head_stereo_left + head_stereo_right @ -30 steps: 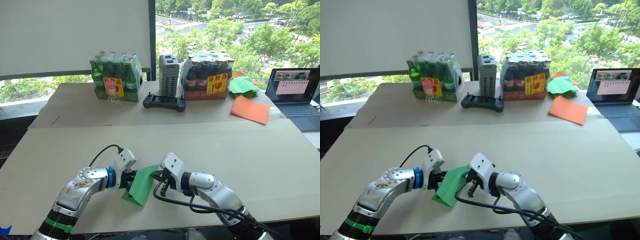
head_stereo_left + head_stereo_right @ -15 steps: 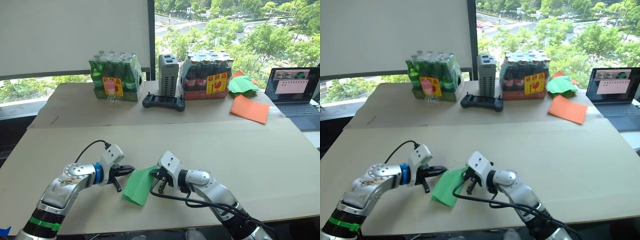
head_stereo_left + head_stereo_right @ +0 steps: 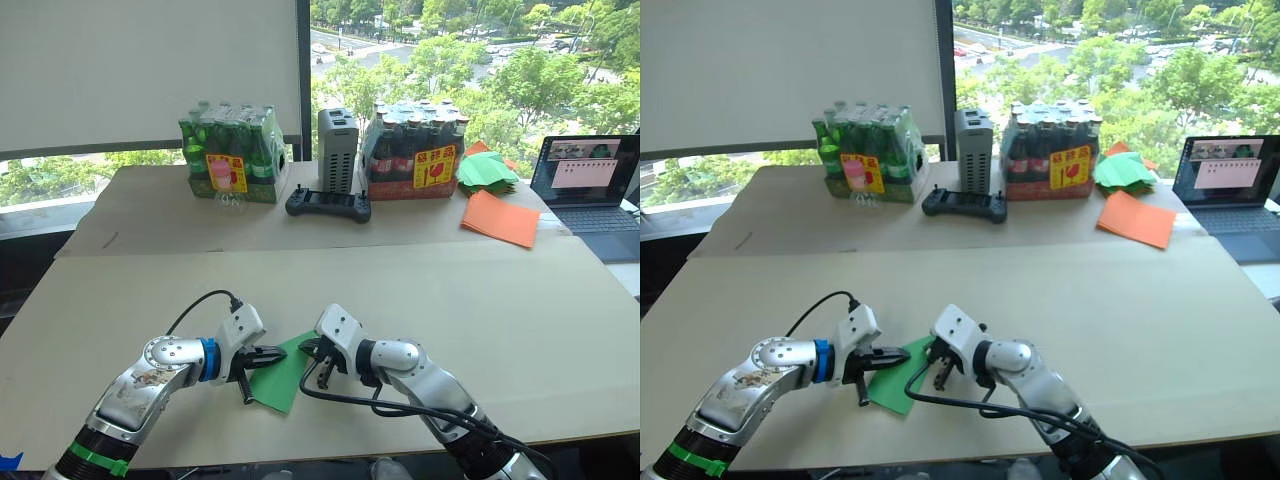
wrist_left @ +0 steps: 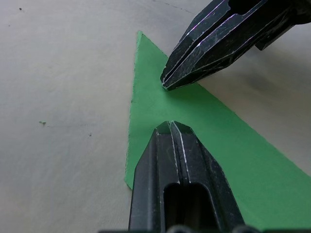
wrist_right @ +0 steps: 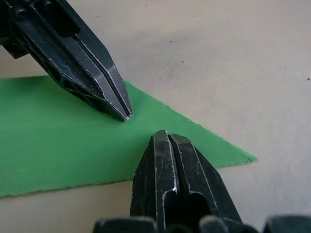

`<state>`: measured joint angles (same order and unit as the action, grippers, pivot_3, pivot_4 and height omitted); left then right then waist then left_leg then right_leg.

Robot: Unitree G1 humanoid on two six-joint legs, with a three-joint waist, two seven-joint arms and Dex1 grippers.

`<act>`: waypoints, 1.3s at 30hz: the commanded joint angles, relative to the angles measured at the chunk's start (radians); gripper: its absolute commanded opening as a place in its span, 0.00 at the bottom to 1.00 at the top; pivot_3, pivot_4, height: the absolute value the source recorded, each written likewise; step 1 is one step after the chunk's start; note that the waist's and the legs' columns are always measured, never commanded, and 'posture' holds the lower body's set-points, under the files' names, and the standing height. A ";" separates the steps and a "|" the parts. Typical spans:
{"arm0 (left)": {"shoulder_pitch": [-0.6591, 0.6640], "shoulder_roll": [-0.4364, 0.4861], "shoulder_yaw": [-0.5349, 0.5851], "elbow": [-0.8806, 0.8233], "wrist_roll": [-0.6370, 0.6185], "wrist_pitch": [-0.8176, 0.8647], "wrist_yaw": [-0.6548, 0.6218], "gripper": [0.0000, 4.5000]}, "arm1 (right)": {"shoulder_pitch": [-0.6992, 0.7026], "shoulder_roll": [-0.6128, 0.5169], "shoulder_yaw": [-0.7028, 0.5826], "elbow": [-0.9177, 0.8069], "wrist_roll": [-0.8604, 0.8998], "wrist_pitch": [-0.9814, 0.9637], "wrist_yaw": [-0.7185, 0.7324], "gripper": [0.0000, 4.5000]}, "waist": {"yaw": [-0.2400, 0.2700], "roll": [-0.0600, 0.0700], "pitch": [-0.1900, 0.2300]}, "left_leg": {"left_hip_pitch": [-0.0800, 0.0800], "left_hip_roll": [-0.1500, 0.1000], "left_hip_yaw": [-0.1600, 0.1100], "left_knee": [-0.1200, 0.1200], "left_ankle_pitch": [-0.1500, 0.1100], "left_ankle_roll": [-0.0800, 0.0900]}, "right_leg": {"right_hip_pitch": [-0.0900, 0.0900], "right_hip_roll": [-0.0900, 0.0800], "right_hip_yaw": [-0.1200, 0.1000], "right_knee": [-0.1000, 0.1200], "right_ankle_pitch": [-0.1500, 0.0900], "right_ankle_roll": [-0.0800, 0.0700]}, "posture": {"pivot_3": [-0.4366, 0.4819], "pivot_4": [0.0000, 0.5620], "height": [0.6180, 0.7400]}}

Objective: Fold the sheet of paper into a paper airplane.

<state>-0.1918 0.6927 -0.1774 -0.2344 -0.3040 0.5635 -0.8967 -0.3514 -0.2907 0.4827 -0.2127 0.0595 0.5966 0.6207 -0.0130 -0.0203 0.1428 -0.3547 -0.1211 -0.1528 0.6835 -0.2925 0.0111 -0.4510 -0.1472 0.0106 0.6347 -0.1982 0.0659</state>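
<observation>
the sheet of paper (image 3: 282,371) is lying flat on the near table (image 3: 520,320), a pointed wedge. both claws are pressing closed tips onto it near the point: left gripper (image 4: 171,128) and right gripper (image 5: 165,138) facing tip to tip, equally near.

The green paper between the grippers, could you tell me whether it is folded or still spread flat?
Folded. The sheet of paper lies flat on the table as a pointed wedge, not a rectangle.

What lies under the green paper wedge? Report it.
The bright green folded paper wedge lies flat on the beige table. Both grippers' shut black fingers press on top; anything beneath is hidden.
</observation>
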 commanded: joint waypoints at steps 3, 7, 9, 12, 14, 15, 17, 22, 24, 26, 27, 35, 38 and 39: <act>-0.011 -0.012 -0.036 0.065 0.058 -0.055 0.000 0.01 | 0.003 0.013 -0.037 -0.067 0.034 -0.003 0.012 0.00 | 0.001 0.000 0.000 | 0.000 0.000 0.000 0.000 -0.002 0.003 | 0.000 0.000 0.000 0.000 0.001 0.000 | 0.48 0.27 0.64; -0.025 -0.033 -0.049 0.059 0.055 -0.054 0.000 0.01 | 0.000 0.003 -0.015 -0.013 -0.012 0.002 -0.001 0.00 | 0.002 0.000 0.000 | 0.000 0.000 0.000 0.000 -0.001 0.002 | 0.000 0.000 0.000 0.000 0.001 0.000 | 0.48 0.27 0.64; -0.028 -0.040 -0.054 0.060 0.059 -0.054 -0.001 0.01 | 0.001 -0.006 -0.005 0.009 -0.030 0.006 -0.001 0.00 | 0.001 0.000 0.000 | 0.000 0.000 0.000 0.000 -0.001 0.002 | 0.000 0.000 0.000 0.000 0.001 0.000 | 0.48 0.27 0.64; -0.029 -0.041 -0.061 0.066 0.069 -0.061 -0.003 0.01 | 0.005 -0.017 -0.008 0.012 -0.036 0.008 0.008 0.00 | 0.001 0.000 -0.001 | 0.000 0.000 0.000 0.000 0.001 -0.001 | 0.001 0.000 0.000 0.000 0.001 0.000 | 0.48 0.27 0.64; -0.028 -0.041 -0.063 0.065 0.073 -0.062 -0.004 0.01 | 0.003 -0.019 -0.025 0.010 -0.029 0.012 0.010 0.00 | 0.002 -0.001 -0.002 | 0.001 0.000 0.000 0.000 0.000 -0.001 | 0.001 0.000 0.000 0.000 0.001 0.000 | 0.48 0.27 0.64; -0.027 -0.040 -0.064 0.064 0.074 -0.062 -0.005 0.01 | 0.002 -0.022 -0.031 0.012 -0.029 0.012 0.010 0.00 | 0.002 -0.001 -0.002 | 0.001 0.000 0.000 0.000 0.000 -0.001 | 0.001 0.000 0.000 -0.001 0.001 0.000 | 0.48 0.27 0.64; -0.024 -0.038 -0.063 0.062 0.076 -0.063 -0.007 0.01 | -0.001 -0.030 -0.040 0.024 -0.033 0.006 0.008 0.00 | 0.002 -0.001 -0.002 | 0.001 0.000 0.000 0.000 0.000 -0.001 | 0.001 0.000 0.000 -0.001 0.001 0.001 | 0.48 0.27 0.64; -0.019 -0.036 -0.062 0.062 0.083 -0.067 -0.009 0.01 | -0.009 -0.033 -0.057 0.062 -0.045 0.006 -0.016 0.00 | 0.001 -0.001 -0.004 | 0.001 0.000 0.000 0.000 0.000 -0.001 | 0.002 0.000 0.000 -0.001 0.001 0.001 | 0.48 0.27 0.64; -0.019 -0.037 -0.061 0.062 0.085 -0.067 -0.009 0.01 | -0.009 -0.035 -0.058 0.068 -0.046 0.001 -0.015 0.00 | 0.001 -0.001 -0.004 | 0.001 0.000 0.000 0.000 0.000 0.000 | 0.002 0.000 0.000 -0.001 0.001 0.001 | 0.48 0.27 0.64; -0.017 -0.036 -0.060 0.059 0.085 -0.065 -0.010 0.01 | -0.008 -0.036 -0.058 0.073 -0.050 -0.007 -0.016 0.00 | 0.001 -0.001 -0.004 | 0.002 0.000 0.000 0.000 0.000 0.000 | 0.002 0.000 0.000 -0.001 0.001 0.001 | 0.48 0.27 0.64; -0.017 -0.035 -0.060 0.057 0.084 -0.065 -0.010 0.01 | -0.009 -0.035 -0.059 0.076 -0.051 -0.010 -0.017 0.00 | 0.001 -0.001 -0.004 | 0.002 0.000 0.000 0.000 0.000 0.000 | 0.002 0.000 0.000 -0.001 0.001 0.001 | 0.48 0.27 0.64; -0.013 -0.032 -0.051 0.043 0.079 -0.055 -0.008 0.01 | -0.012 -0.021 -0.054 0.094 -0.056 -0.024 -0.020 0.00 | 0.000 -0.001 -0.005 | 0.002 0.000 0.000 0.000 0.000 0.000 | 0.003 0.000 0.000 -0.001 0.001 0.001 | 0.48 0.27 0.64; -0.009 -0.032 -0.047 0.035 0.078 -0.047 -0.004 0.01 | 0.007 -0.025 -0.027 0.061 -0.052 -0.020 0.001 0.00 | 0.000 -0.001 -0.005 | 0.002 0.000 0.000 0.000 0.000 0.000 | 0.003 0.000 0.000 -0.001 0.001 0.001 | 0.48 0.27 0.64; -0.007 -0.032 -0.045 0.032 0.077 -0.044 -0.003 0.01 | 0.014 -0.028 -0.018 0.049 -0.052 -0.016 0.007 0.00 | 0.000 -0.001 -0.005 | 0.002 0.000 0.000 0.000 0.000 0.000 | 0.002 0.000 0.000 -0.001 0.001 0.001 | 0.48 0.27 0.64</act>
<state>-0.2195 0.6503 -0.2123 -0.1979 -0.2369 0.5019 -0.8959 -0.3631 -0.3085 0.4291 -0.1599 0.0190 0.5690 0.6093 -0.0126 -0.0215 0.1381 -0.3529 -0.1212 -0.1528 0.6837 -0.2927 0.0113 -0.4485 -0.1471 0.0107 0.6340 -0.1971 0.0665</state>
